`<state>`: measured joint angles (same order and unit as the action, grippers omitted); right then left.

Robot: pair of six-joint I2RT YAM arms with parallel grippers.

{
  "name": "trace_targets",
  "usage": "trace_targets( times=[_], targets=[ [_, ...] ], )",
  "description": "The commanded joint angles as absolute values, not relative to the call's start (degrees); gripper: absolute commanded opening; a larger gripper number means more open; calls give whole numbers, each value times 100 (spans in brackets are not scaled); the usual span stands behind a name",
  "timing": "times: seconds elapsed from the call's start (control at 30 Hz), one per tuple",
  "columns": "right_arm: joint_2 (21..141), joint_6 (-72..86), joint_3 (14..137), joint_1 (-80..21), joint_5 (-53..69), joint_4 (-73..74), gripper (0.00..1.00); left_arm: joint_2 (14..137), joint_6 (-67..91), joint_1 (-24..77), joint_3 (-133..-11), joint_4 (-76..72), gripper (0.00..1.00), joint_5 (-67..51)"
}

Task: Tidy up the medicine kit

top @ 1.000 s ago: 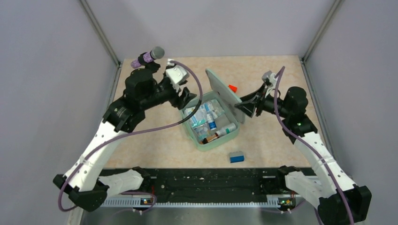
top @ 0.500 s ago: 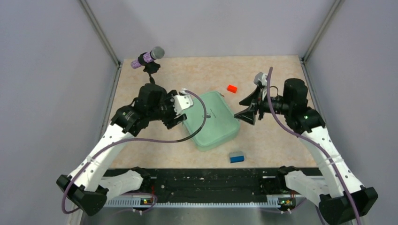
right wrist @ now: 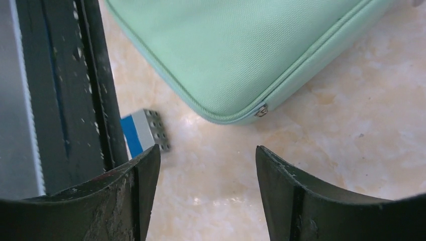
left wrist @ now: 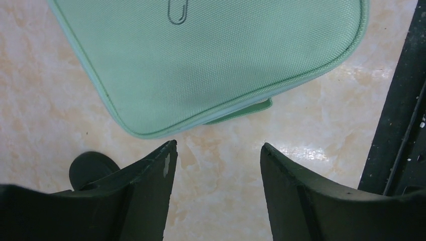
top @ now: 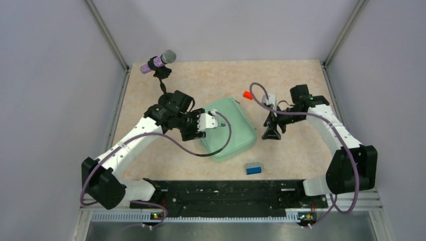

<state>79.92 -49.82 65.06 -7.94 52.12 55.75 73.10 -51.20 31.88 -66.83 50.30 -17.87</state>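
Observation:
The medicine kit (top: pixel 233 131), a pale mint-green case, lies closed in the middle of the table. The left wrist view shows its lid (left wrist: pixel 216 60) with a small dark paper-clip shape (left wrist: pixel 178 12). My left gripper (top: pixel 193 134) hangs open just off the kit's left edge, and only bare table lies between its fingertips (left wrist: pixel 218 145). My right gripper (top: pixel 272 131) points down at the table just right of the kit and is open and empty (right wrist: pixel 207 148). The kit's corner (right wrist: pixel 241 50) with its zipper pull (right wrist: pixel 260 110) lies just beyond those fingertips.
A small blue block (top: pixel 253 168) (right wrist: pixel 140 131) lies near the front, close to the black base rail (top: pixel 221 193). An orange-red block (top: pixel 247 94) sits behind the kit. A grey and purple cylinder (top: pixel 158 61) stands on a mount at the back left corner.
A second ago the kit's lid stood up and its contents showed; now it is closed. The left gripper came forward along the kit's left side. The right gripper drew back and turned downward.

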Motion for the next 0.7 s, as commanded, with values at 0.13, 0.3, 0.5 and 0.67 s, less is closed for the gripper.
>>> trace_targets(
  times=[0.13,0.3,0.5,0.67],
  targets=[
    [8074,-7933,5489,-769,4912,5147,67,7634,-6559,3567,-6773,5086,65,-2285],
    [8455,-8295,5304,-767,4967,4450,65,8012,-7073,3658,-6904,5131,64,-2304],
    [9051,-8665,5449,-765,5007,4217,65,8534,-7457,3978,-7088,5320,63,-2133],
    [9386,-8769,5660,-764,5183,4219,65,8815,-7814,4105,-7100,5387,62,-1830]
  ],
)
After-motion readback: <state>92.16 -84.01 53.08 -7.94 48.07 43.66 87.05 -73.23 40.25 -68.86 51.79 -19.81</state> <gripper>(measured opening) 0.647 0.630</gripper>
